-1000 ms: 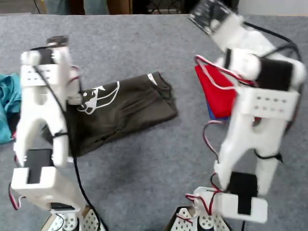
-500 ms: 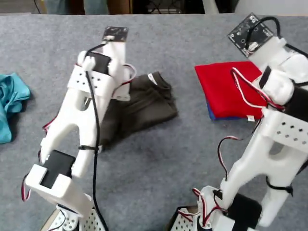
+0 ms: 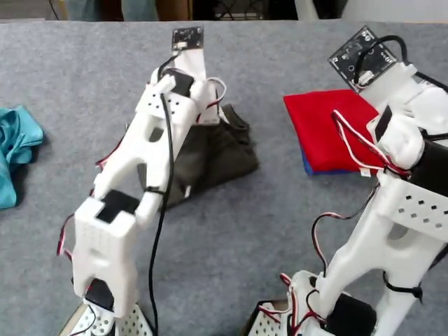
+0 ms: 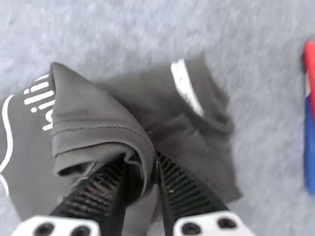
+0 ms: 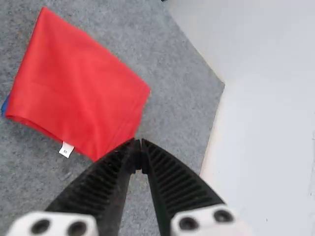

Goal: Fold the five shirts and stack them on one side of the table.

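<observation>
A dark olive shirt [image 3: 217,150] lies partly folded in the middle of the grey table. My left gripper [image 4: 142,169] is shut on a fold of the dark olive shirt [image 4: 93,132], lifted and doubled over the rest of the cloth. Its arm [image 3: 150,140] covers the shirt's left half in the high view. A folded red shirt [image 3: 325,129] rests on a blue one [image 3: 308,166] at the right side. My right gripper [image 5: 138,150] is shut with nothing in it, just off the red shirt [image 5: 74,93] near the table's edge.
A crumpled teal shirt [image 3: 15,150] lies at the table's left edge. Beyond the mat's right edge there is pale floor [image 5: 266,108]. Bare grey mat [image 3: 259,231] stretches across the front between the two arms.
My left arm has swung to the right across the olive shirt, carrying its left part over toward the collar. The right arm has drawn back to the right, uncovering the red stack.
</observation>
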